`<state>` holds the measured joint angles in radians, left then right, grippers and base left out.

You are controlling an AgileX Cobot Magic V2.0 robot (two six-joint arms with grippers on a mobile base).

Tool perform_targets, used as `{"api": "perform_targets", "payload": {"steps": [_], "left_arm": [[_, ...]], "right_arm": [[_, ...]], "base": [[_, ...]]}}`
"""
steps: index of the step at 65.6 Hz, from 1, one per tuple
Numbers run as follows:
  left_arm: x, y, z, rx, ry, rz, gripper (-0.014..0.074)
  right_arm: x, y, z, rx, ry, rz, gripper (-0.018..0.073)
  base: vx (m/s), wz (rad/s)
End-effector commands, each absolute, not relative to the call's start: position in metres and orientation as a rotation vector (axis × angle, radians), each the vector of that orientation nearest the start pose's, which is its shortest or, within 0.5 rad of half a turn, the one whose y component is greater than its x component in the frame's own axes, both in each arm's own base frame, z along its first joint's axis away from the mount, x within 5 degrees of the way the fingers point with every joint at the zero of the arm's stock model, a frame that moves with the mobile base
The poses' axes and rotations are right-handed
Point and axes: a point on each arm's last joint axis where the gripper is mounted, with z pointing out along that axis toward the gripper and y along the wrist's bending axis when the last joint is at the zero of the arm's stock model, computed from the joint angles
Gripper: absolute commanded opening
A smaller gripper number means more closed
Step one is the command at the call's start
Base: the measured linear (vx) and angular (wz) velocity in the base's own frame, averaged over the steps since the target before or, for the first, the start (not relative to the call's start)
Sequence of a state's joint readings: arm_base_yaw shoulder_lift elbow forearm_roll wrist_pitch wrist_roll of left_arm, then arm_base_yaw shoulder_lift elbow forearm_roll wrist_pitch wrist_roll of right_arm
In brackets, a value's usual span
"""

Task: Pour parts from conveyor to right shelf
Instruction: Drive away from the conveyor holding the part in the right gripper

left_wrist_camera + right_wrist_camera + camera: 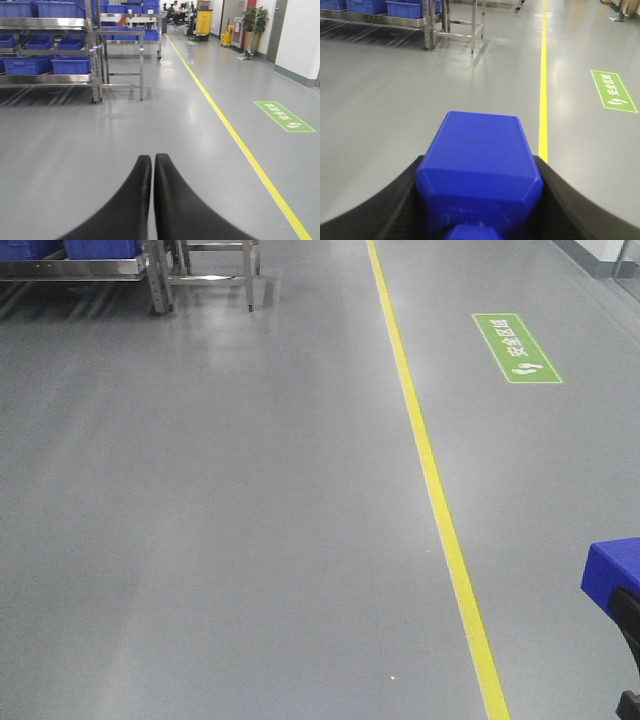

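One block [479, 150], blue, clamped in the right gripper [479, 167], jaws spread to its full width and pressed flat on two opposite sides; held above the floor [250, 540], well short of the rack [50, 22] and its bins [71, 65]. Left gripper [152, 161] closed tight, tips touching, nothing held. No conveyor in view. Probably rigid, light, smooth plastic, so likely slippery. Best squeezed on the flat faces, not the chamfered edges or the stud [467, 233], and tipped slowly over a bin.
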<state>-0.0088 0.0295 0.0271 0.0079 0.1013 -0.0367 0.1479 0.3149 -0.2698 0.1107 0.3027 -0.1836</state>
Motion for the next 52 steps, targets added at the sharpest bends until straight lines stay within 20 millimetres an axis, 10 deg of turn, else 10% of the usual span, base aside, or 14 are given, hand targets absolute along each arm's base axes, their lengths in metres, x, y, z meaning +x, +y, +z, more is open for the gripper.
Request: {"api": "perform_targets", "payload": {"steps": [1,52], "left_arm": [[0.0605,-0.0009,0.2060,-0.024,1.559,-0.047,-0.0006],[0.0605,-0.0009,0.2060,-0.024,1.559,-0.047,-0.0006]], "right_arm": [[0.0816,0.0142,0.2734,-0.220,1.710,0.063,-0.0001],[0.0816,0.0142,0.2734,-0.220,1.710,0.063,-0.0001]], "base": [[-0.03,-0.18],[0.07,-0.09]]}}
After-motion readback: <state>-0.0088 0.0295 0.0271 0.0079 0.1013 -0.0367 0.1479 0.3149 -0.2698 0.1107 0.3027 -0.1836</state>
